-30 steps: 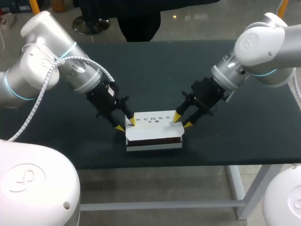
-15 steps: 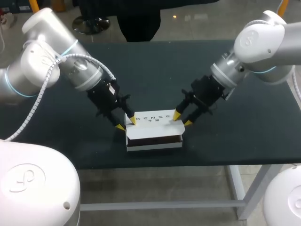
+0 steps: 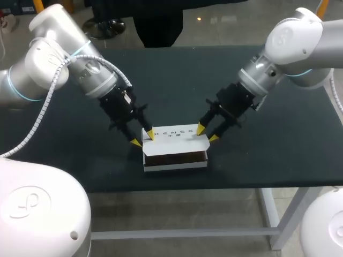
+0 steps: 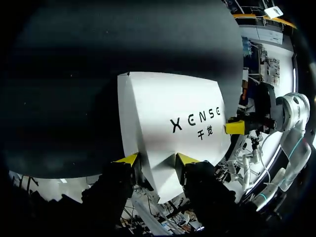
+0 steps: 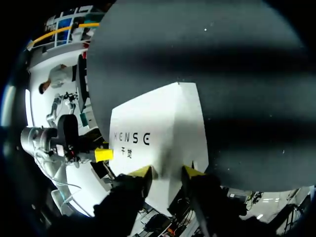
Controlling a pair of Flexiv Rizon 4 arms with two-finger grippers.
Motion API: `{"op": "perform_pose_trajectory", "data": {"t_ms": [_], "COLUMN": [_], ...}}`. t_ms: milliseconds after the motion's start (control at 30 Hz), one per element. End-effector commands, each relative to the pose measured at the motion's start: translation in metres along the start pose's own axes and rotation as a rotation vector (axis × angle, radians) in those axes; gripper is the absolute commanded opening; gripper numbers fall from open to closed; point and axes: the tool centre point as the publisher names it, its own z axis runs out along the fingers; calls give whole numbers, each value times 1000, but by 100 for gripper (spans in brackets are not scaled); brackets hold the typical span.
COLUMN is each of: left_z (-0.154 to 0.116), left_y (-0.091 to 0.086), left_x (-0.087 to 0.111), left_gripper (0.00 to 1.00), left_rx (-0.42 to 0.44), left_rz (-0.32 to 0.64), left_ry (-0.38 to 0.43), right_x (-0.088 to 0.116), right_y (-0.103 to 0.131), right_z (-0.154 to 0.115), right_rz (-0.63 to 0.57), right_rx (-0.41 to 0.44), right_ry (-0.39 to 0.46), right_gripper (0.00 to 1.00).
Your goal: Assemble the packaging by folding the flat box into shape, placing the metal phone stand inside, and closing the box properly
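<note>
Dark table (image 3: 268,160) bearing the white box (image 3: 175,166), which sits near the front edge, midway between my two arms. A forward shove from either arm could, in my judgement, slide the light carton toward that edge, since nothing braces it. The lid (image 3: 174,140) slopes over the box, raised at the front, with a dark gap showing beneath it. The metal phone stand is not visible, so I cannot tell whether it lies inside; if it stands proud of the walls, the lid would jam on it. My left pincer (image 3: 143,138) pinches the lid's left end and my right pincer (image 3: 207,133) its right end. Each has the card between its two yellow tips, touching on both sides as far as the wrist views show. Uneven pressing by the two would likely twist or crease the lid, and the front flap could buckle outside the wall rather than tuck in. What stands in the way, by my judgement, is my own tips, which sit where the lid's ends must meet the walls.
</note>
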Motion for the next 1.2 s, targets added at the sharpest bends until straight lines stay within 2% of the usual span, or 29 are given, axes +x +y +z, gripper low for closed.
{"op": "perform_pose_trajectory", "data": {"t_ms": [33, 700, 867, 1200], "left_z": [0, -7, -8, -9], "left_y": [-7, -8, -7, -7], "left_x": [4, 6, 6, 5], "left_gripper": [47, 48, 45, 47], "left_rx": [-40, -139, -170, -210], "left_rz": [-1, -19, -19, -34], "left_ry": [-8, -21, -15, -25], "right_x": [4, 11, 12, 14], "right_y": [8, 4, 4, 4], "right_z": [0, -1, 1, 3], "right_rz": [10, 45, 52, 70], "right_rx": [41, 101, 117, 142], "right_ry": [-5, -18, -21, -23], "right_gripper": [43, 43, 42, 42]}}
